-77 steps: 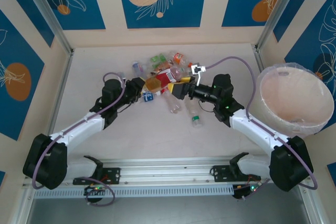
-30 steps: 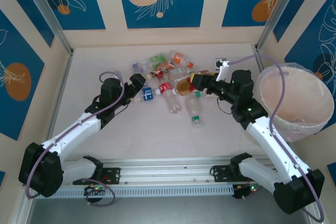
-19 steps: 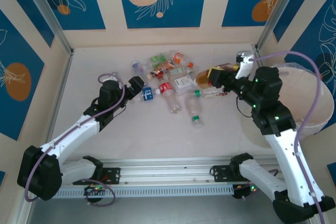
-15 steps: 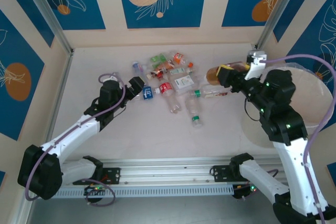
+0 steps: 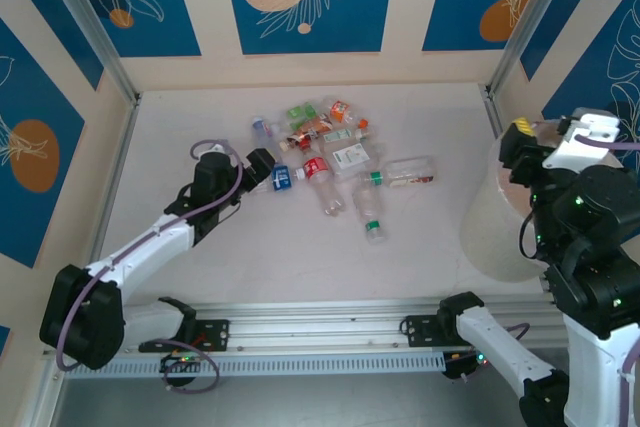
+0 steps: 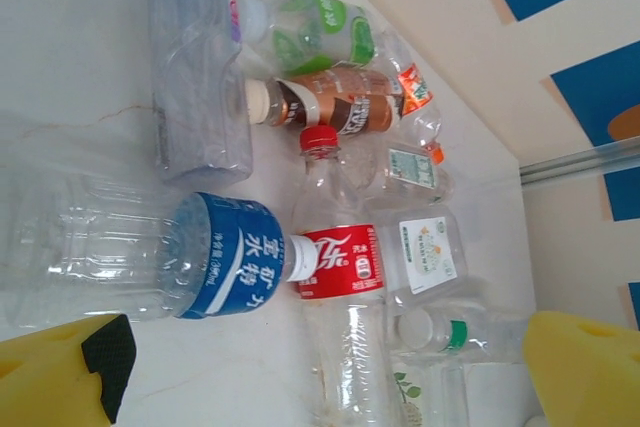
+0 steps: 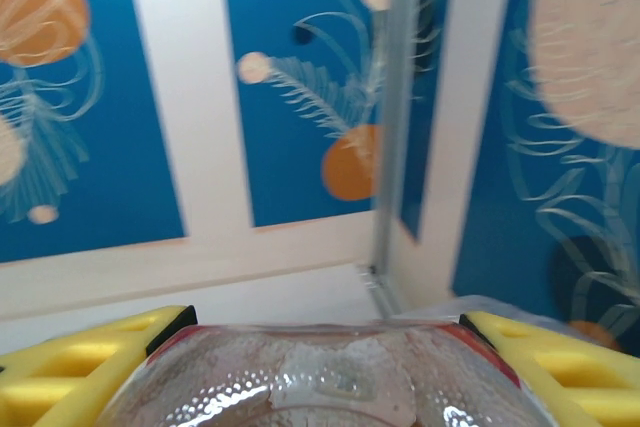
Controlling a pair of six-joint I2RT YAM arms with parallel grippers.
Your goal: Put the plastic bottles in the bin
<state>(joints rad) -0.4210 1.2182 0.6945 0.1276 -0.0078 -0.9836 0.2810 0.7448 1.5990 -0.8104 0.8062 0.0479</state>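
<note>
Right gripper: jaws partly closed and clamped across a clear plastic bottle, one yellow finger on each side of its ribbed body. In the overhead view this arm is raised at the right side of the table, with the gripper at the left rim of the bin. The bottle is not released. Whether it is fully over the opening cannot be told.

Left gripper: jaws spread wide, holding nothing. It sits low at the left edge of the bottle pile, facing a blue-labelled bottle that lies on its side just ahead of the fingers.

Progress, as a judgement: early to middle. One bottle is in transit. Roughly nine or ten lie on the table in a loose cluster at centre, well apart from the bin:
- a red-labelled bottle, with the blue one's cap against its side;
- a brown-labelled bottle and a green-labelled one behind them;
- a large clear bottle with a blue cap;
- a green-capped bottle nearest the arms.

Bin contents: not established (the right arm covers most of the interior from above).
</note>
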